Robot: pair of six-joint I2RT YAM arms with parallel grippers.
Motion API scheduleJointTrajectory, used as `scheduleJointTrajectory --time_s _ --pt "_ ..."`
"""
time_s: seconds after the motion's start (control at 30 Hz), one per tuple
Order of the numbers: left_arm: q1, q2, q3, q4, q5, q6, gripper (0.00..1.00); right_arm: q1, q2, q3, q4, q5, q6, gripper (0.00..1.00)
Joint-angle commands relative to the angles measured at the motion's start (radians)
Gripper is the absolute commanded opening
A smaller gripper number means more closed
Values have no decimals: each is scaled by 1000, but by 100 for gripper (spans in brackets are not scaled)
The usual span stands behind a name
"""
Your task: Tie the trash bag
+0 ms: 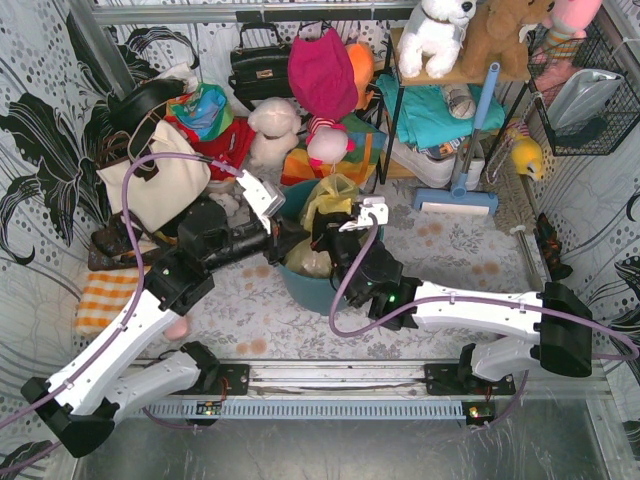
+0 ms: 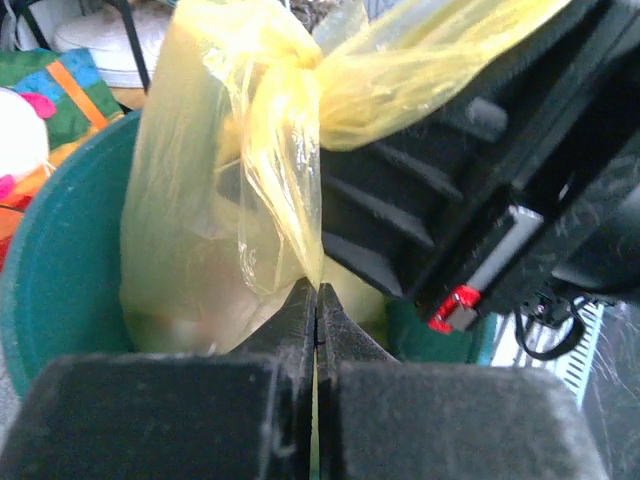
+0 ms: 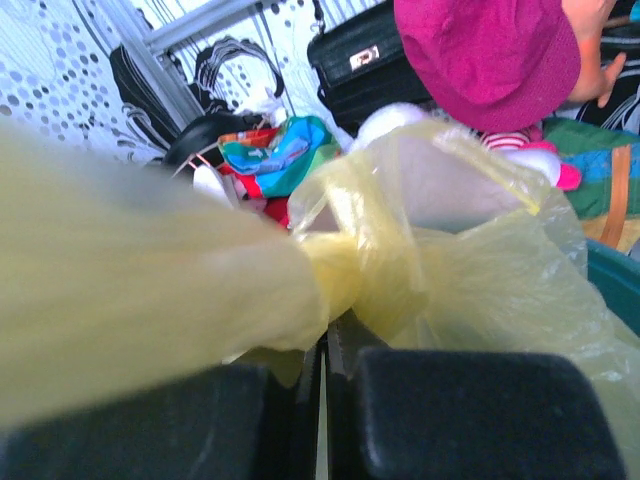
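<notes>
Bag point(image 1: 333, 197) stands in bin point(image 1: 300, 286), knot point(image 2: 275, 50) loosely formed. Left end effector point(image 2: 317, 298) clenched on one tail; right end effector point(image 3: 325, 348) clenched on the other. Recommend an even, opposed pull, gentle on the thin film.

Left arm point(image 1: 115, 345) and right arm point(image 1: 480, 310): white shell links, black joint housings, black caps at the elbows. A purple cable point(image 1: 128, 215) runs along the left arm, and another purple lead point(image 1: 345, 290) along the right. A small green light point(image 1: 393, 297) glows on the right arm's black wrist block. Black base mounts point(image 1: 225, 378), bolted. White wrist bracket point(image 1: 262, 197) on the left. Left claw point(image 2: 317, 330): black tapered fingers, grainy matte blocks. Right claw point(image 3: 322, 370): same black blocks. Right claw housing is ribbed black with a red tab point(image 2: 455, 312).
</notes>
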Motion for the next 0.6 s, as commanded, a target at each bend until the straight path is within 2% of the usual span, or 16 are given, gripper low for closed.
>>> scheduleJointTrajectory --time_s 0.0,0.23,0.4,0.57 --pt "3 -27 -27 11 99 -45 0 -15 13 -20 186 11 -102 0" --pt "3 -40 -64 31 209 -76 0 -35 27 -66 356 31 -199 0" --pt "2 -41 -73 43 205 -85 2 -38 22 -108 460 29 -233 0" --pt "2 -25 -52 33 233 -66 2 -39 25 -126 532 98 -267 0"
